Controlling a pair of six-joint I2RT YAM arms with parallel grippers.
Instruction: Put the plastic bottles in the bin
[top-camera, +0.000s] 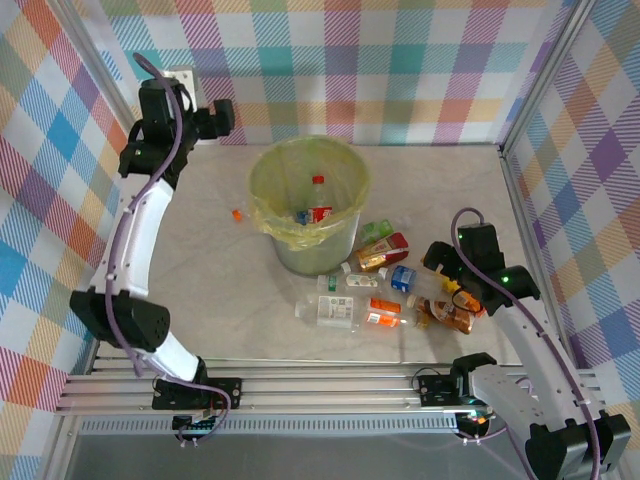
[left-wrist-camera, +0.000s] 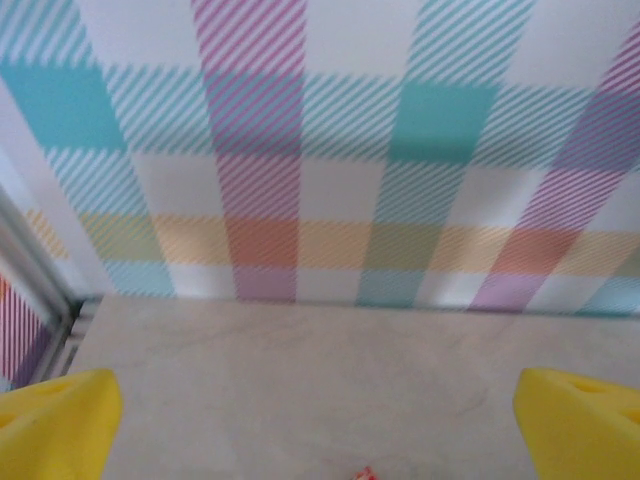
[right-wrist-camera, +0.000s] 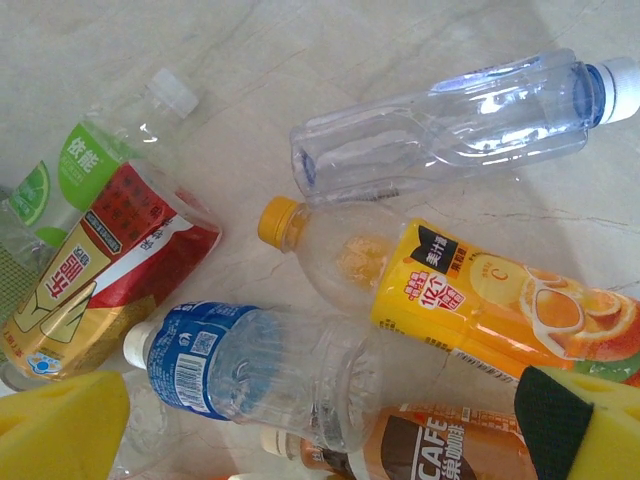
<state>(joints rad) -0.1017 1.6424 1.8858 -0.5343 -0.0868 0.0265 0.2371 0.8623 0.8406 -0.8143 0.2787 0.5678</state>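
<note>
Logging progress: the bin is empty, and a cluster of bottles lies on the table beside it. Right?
No. The bin is not empty: the top view shows a red-capped bottle inside it. The cluster of bottles does lie on the table beside it.

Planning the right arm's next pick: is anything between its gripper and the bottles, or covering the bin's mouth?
Nothing visible does. The open right gripper hangs right over the loose bottles, the blue-labelled bottle just below its fingers. The bin stands open-mouthed beyond the pile; only its rim must be cleared.
</note>
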